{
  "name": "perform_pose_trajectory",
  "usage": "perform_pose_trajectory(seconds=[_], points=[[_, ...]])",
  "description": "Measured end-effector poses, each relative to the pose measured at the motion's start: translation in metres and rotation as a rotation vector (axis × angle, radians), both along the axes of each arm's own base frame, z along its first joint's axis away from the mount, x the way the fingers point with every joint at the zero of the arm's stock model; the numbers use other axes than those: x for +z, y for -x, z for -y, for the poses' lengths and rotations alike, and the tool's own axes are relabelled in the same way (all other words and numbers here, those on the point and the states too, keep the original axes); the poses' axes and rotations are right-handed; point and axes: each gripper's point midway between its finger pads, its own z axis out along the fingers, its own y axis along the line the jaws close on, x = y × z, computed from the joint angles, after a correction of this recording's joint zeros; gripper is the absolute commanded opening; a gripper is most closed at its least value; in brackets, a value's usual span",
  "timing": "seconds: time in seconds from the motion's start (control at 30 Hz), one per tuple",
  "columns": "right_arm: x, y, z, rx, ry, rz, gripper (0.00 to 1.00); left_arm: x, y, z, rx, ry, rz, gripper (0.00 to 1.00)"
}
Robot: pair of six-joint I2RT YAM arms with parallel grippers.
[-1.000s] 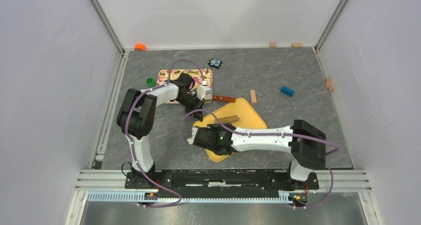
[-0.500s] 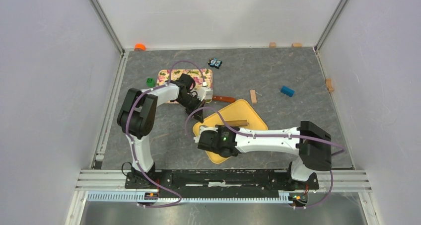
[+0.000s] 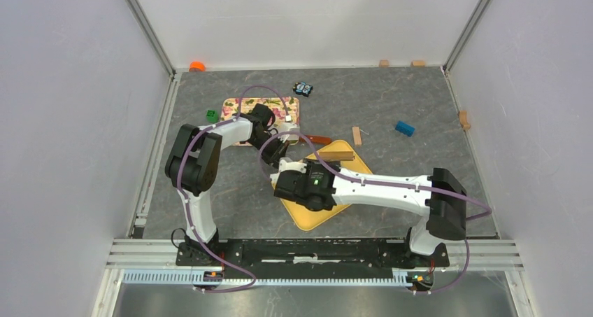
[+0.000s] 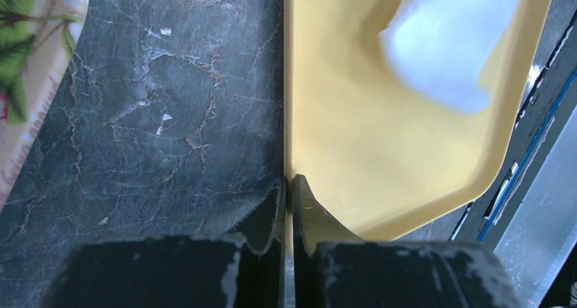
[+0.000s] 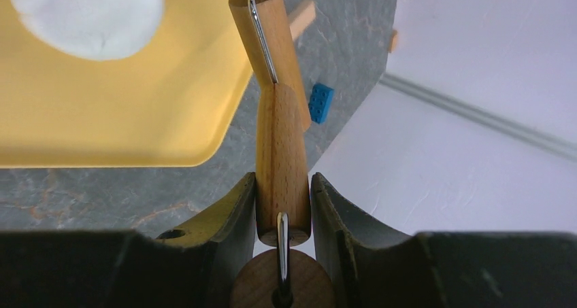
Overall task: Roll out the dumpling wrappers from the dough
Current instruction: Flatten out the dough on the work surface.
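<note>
A dumpling wrapper (image 5: 88,15), a flat roundish white patch of dough, lies on the yellow board (image 3: 318,215). The left wrist view shows the same wrapper (image 4: 446,43) further in on the board (image 4: 381,158). No separate lump of dough is in view. My left gripper (image 4: 287,182) is shut on the yellow board's left edge, seen from above at the board's far left corner (image 3: 281,149). My right gripper (image 5: 283,179) is shut on the wooden handle of the rolling pin (image 5: 280,145), held above the board's edge, right of the wrapper. The pin's end (image 3: 339,156) sticks out beyond the right wrist.
A floral board (image 3: 234,108) lies behind the left gripper, with a brown-handled knife (image 3: 316,139) beside it. Scattered on the grey table are a wooden block (image 3: 356,135), a blue brick (image 3: 404,128), a green block (image 3: 211,114), and a small black-and-blue toy (image 3: 303,89).
My right arm has carried the rolling pin away from the near part of the yellow board toward its far side. The left gripper has kept its grip on the board's edge.
</note>
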Motion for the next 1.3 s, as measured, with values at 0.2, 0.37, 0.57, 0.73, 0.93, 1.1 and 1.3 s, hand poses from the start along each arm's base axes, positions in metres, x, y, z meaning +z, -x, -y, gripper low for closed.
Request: perform_pose_trajectory(seconds=[0.2,0.37,0.57,0.73,0.93,1.1,1.3], points=[[-0.024,0.025,-0.040,0.179,-0.044,-0.105,0.00,0.000,0.000,0.000,0.000,0.000,0.000,0.02],[-0.059,0.038,-0.046,0.232,-0.036,-0.193,0.00,0.000,0.000,0.000,0.000,0.001,-0.003,0.02],[-0.069,0.039,-0.043,0.248,-0.025,-0.185,0.00,0.000,0.000,0.000,0.000,0.000,-0.007,0.02],[-0.078,0.037,-0.040,0.259,-0.009,-0.177,0.00,0.000,0.000,0.000,0.000,0.000,-0.007,0.02],[-0.082,0.036,-0.039,0.252,-0.018,-0.167,0.00,0.000,0.000,0.000,0.000,0.000,-0.007,0.02],[-0.085,0.052,-0.038,0.257,-0.016,-0.176,0.00,0.000,0.000,0.000,0.000,-0.001,-0.008,0.02],[-0.088,0.048,-0.035,0.246,-0.011,-0.154,0.00,0.000,0.000,0.000,0.000,-0.001,-0.008,0.02]])
